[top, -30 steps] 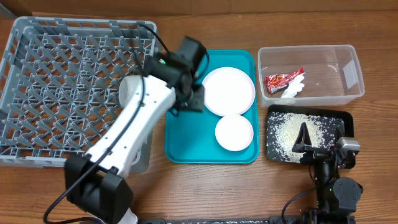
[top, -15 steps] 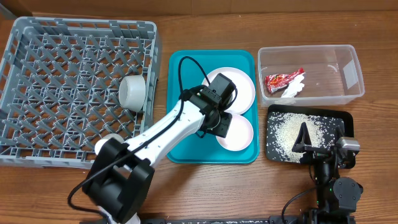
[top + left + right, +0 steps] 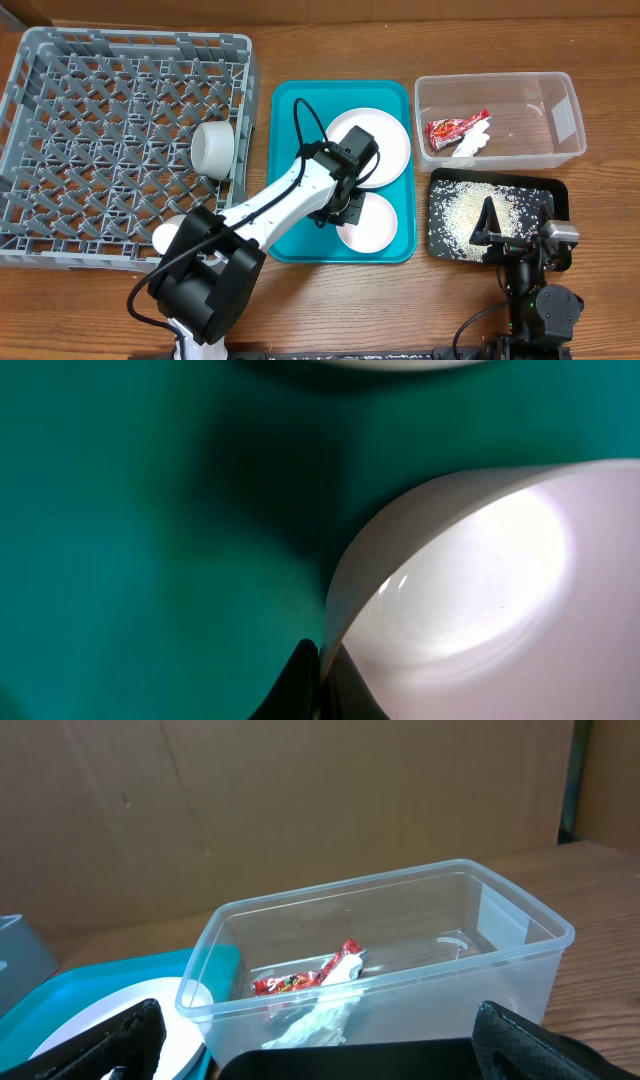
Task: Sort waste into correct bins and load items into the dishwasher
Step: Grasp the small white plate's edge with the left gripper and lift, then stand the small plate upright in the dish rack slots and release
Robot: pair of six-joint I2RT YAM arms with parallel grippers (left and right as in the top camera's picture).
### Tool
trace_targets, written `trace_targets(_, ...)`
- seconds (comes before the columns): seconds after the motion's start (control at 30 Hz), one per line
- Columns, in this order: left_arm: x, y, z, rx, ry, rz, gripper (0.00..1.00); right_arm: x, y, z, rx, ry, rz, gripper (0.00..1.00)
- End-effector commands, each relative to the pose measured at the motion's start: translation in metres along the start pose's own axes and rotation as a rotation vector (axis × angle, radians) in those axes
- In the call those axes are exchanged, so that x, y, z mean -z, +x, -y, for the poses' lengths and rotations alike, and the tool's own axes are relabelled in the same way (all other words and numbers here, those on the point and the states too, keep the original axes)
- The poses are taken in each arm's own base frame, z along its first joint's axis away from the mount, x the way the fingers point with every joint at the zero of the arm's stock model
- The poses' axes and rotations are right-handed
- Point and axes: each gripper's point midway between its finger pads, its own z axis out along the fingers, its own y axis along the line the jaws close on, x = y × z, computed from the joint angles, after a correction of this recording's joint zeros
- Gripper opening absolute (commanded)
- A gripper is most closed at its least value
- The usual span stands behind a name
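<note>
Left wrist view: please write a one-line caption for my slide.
Left tool straddling the rim of a small white bowl on the teal tray.

The overhead view is bright and evenly lit from above. It is sharp across the brown wooden surface (image 3: 330, 300), with short, soft shadows under the white left arm (image 3: 270, 200) on the teal plastic tray (image 3: 280, 150) and faint glare on the clear rectangular plastic tub (image 3: 565, 115). The left wrist view is very close and soft in focus, with a hot white highlight inside the small white bowl (image 3: 480, 590) and a dark, blurred shadow on the teal beside it. The right wrist view is dimmer and warmer: the tub is fairly sharp, while the black right gripper (image 3: 325, 1060) at the lower edge is blurred.
</note>
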Motion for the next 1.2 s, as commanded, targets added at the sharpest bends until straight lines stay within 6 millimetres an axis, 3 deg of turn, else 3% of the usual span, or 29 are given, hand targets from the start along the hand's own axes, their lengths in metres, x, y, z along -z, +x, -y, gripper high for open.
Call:
trace_targets(0.0,0.042,-0.025,-0.019,0.011,-0.104,0.092,0.04,0.000,0.001,0.001,0.001,0.004,0.008,1.00)
trace_targets(0.03,0.056,-0.028,-0.027,0.013,-0.142,0.106,0.04,0.000,0.001,0.001,0.001,0.004,0.008,1.00)
trace_targets(0.17,0.154,-0.035,-0.094,0.060,-0.459,0.190,0.04,0.000,0.001,0.001,0.001,0.004,0.008,1.00)
trace_targets(0.3,0.232,-0.033,-0.147,0.142,-0.688,0.290,0.04,0.000,0.001,0.001,0.001,0.004,0.008,1.00)
trace_targets(0.37,0.258,-0.029,-0.167,0.181,-0.779,0.329,0.04,0.000,0.001,0.001,0.001,0.004,0.008,1.00)
trace_targets(0.47,0.281,-0.024,-0.197,0.214,-0.936,0.351,0.04,0.000,0.001,0.001,0.001,0.004,0.008,1.00)
trace_targets(0.67,0.304,-0.018,-0.239,0.321,-1.254,0.427,0.04,0.000,0.001,0.001,0.001,0.004,0.008,1.00)
trace_targets(0.77,0.305,-0.016,-0.251,0.379,-1.345,0.484,0.04,0.000,0.001,0.001,0.001,0.004,0.008,1.00)
trace_targets(1.17,0.239,0.000,-0.323,0.600,-1.413,0.448,0.04,0.000,0.001,0.001,0.001,0.004,0.008,1.00)
